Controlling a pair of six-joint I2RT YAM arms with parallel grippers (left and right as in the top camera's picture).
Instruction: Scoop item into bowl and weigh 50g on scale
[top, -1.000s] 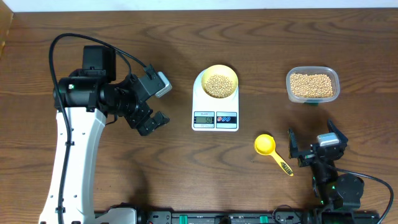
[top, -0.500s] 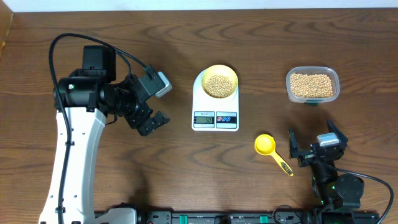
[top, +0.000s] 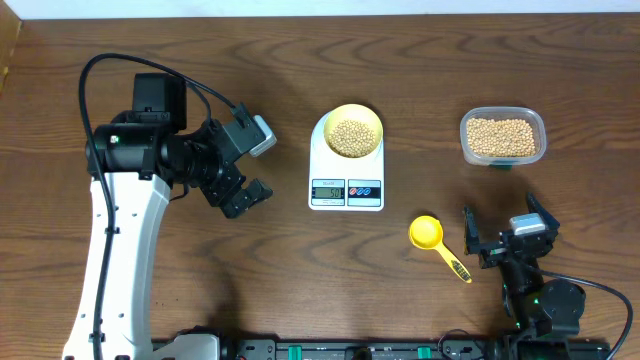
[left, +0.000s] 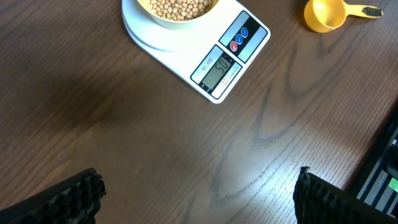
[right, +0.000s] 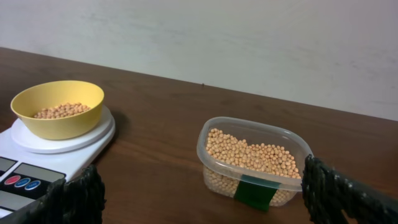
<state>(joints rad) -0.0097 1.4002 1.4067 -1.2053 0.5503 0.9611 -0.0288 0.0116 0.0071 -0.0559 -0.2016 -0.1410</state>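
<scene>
Black left fingers (top: 248, 193) wide apart, empty, near white scale (top: 346, 201)

We find the scale (top: 346, 201) near the middle of the table (top: 400, 50), its display end toward the arms' bases. The bowl (top: 352, 109) stands on its platform at the far end, with beans (top: 352, 137) in it. Right of the scale, well apart, the tub (top: 503, 113) sits level with the bowl and holds more of them. The scoop (top: 428, 233) lies in front of the tub, off the scale's near right corner, its handle running right and nearward. The right gripper (top: 502, 212) is just right of that handle. The left gripper (top: 266, 163) is left of the scale, apart from it.
</scene>
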